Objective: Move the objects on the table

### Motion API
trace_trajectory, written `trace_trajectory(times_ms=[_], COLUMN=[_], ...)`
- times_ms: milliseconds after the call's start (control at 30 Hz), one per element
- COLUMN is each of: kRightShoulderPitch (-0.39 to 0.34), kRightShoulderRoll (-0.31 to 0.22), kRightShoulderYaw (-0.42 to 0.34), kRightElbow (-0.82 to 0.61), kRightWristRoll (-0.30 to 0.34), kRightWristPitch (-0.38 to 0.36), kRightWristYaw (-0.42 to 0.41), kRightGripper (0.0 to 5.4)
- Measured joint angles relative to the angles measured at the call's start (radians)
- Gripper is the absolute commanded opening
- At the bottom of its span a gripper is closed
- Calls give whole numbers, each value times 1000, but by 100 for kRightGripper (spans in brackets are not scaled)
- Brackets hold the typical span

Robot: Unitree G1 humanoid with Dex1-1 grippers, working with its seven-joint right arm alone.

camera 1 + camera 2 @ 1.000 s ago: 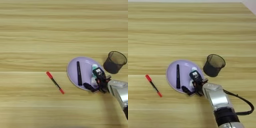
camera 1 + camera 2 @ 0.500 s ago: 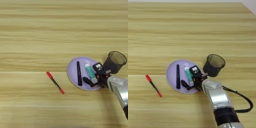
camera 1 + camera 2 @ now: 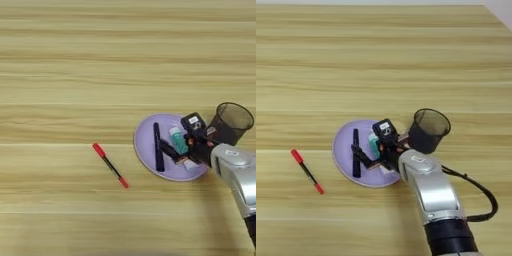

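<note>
Right gripper [image 3: 376,152] is down over the purple plate [image 3: 145,155], fingers spread on either side of the white-and-teal tube [image 3: 178,145] — it's not squeezing it. The tube lies on the plate's right half, with the black pen [image 3: 158,147] beside it on the left. The red-capped pen [image 3: 110,165] sits on the table [image 3: 75,75], well left of the plate. Black mesh cup [image 3: 428,130] stands just right of the plate.

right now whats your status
Right gripper over purple plate, at white-and-teal tube. Black pen on plate. Red-capped pen on table. Mesh cup beside plate.
</note>
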Motion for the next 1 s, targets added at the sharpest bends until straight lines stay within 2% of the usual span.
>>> trace_trajectory(times_ms=[100,433,1000], kRightShoulderPitch=[10,21,42], kRightShoulderRoll=[15,76,87], kRightShoulderYaw=[6,40,102], kRightElbow=[-10,-19,15], kRightWristRoll=[1,2,-6], kRightWristPitch=[-55,-170,-282], kRightWristYaw=[0,0,23], kRightGripper=[539,539,539])
